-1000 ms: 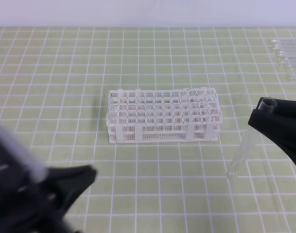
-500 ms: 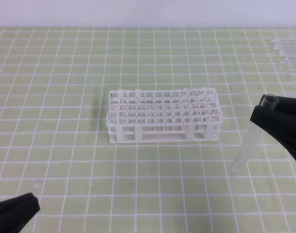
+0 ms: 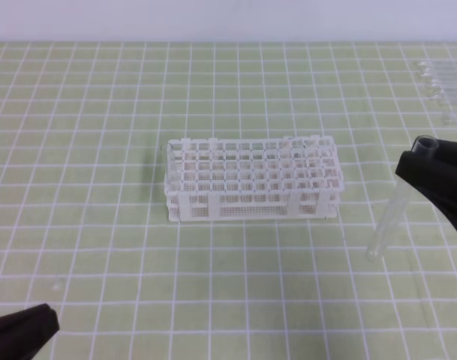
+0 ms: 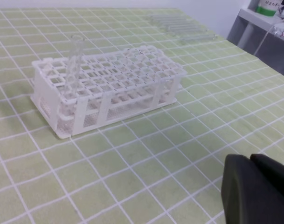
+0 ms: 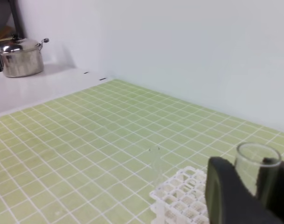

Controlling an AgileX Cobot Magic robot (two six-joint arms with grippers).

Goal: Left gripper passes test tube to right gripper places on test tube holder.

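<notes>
The right hand [image 3: 422, 166] clamps the test tube [image 3: 393, 214] near its rim, upright, right of the test tube holder [image 3: 251, 180]; the left hand [image 3: 22, 331], low left, seems shut and empty

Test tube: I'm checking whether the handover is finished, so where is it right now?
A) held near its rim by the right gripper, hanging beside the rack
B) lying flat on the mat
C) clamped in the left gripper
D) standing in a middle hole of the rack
A: the right gripper clamps the test tube near its open rim, its closed end hanging right of the test tube holder; the left gripper is shut and empty.
</notes>
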